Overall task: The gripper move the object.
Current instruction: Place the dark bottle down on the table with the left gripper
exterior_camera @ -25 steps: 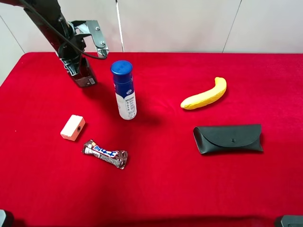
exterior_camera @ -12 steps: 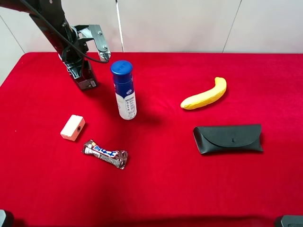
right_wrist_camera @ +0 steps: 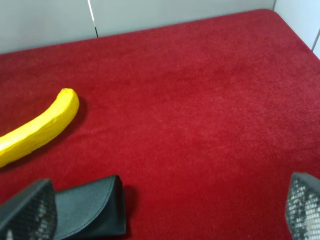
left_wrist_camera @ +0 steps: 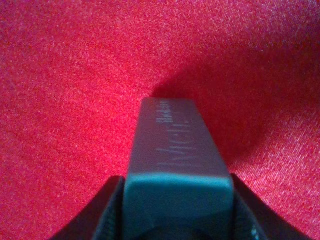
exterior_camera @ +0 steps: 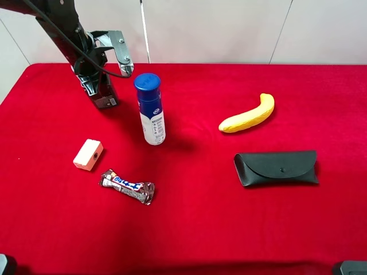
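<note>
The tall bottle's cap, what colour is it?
The cap is blue. The exterior high view shows it best.

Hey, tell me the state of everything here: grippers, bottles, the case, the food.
Left gripper: shut on the grey pump bottle.
Right gripper: open, holding nothing.
Grey pump bottle: gripped.
White bottle: upright, blue cap on.
Glasses case: closed, lying flat.
Banana: unpeeled.
Candy bar: wrapped.

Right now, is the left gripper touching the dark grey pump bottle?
Touching. The left wrist view shows the pump bottle wedged between the fingers of the left gripper, one pressed against each side with no gap visible.
</note>
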`<action>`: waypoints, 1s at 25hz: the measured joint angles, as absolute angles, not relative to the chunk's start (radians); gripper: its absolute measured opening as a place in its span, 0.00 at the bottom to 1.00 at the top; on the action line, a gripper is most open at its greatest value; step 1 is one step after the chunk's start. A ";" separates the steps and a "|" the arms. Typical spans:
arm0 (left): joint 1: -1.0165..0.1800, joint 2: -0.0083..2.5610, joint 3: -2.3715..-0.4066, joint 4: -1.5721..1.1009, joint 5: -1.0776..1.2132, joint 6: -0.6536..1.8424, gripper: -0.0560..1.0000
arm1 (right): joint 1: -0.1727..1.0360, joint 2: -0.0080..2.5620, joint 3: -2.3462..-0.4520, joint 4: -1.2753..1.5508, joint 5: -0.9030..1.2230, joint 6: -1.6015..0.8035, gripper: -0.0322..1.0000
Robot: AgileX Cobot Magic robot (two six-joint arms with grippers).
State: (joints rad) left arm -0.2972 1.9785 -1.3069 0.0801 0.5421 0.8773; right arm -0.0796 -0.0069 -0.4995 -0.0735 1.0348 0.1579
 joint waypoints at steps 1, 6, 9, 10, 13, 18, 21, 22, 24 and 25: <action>-0.297 1.979 -1.307 0.080 0.542 0.877 0.44 | -0.080 -0.007 -0.500 -0.073 1.035 0.158 0.70; -0.297 1.979 -1.307 0.080 0.542 0.879 0.44 | -0.080 -0.007 -0.500 -0.073 1.035 0.158 0.70; -0.297 1.979 -1.307 0.080 0.541 0.880 0.49 | -0.080 -0.007 -0.500 -0.073 1.035 0.158 0.70; -0.297 1.979 -1.307 0.080 0.541 0.880 0.52 | -0.080 -0.007 -0.500 -0.073 1.035 0.158 0.70; -0.297 1.979 -1.307 0.080 0.537 0.880 0.59 | -0.080 -0.007 -0.500 -0.073 1.035 0.158 0.70; -0.297 1.979 -1.307 0.081 0.515 0.880 0.65 | -0.080 -0.007 -0.500 -0.073 1.035 0.158 0.70; -0.297 1.974 -1.307 0.082 0.499 0.880 0.65 | -0.080 -0.007 -0.500 -0.073 1.035 0.158 0.70; -0.297 1.968 -1.307 0.084 0.493 0.880 0.66 | -0.080 -0.007 -0.500 -0.073 1.035 0.158 0.70; -0.297 1.956 -1.307 0.085 0.480 0.880 0.66 | -0.080 -0.007 -0.500 -0.073 1.035 0.158 0.70; -0.297 1.949 -1.307 0.088 0.471 0.880 0.67 | -0.080 -0.007 -0.500 -0.073 1.035 0.158 0.70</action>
State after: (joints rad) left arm -0.2972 1.9491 -1.3069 0.0875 0.4715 0.8804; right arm -0.0796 -0.0069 -0.4995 -0.0735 1.0348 0.1579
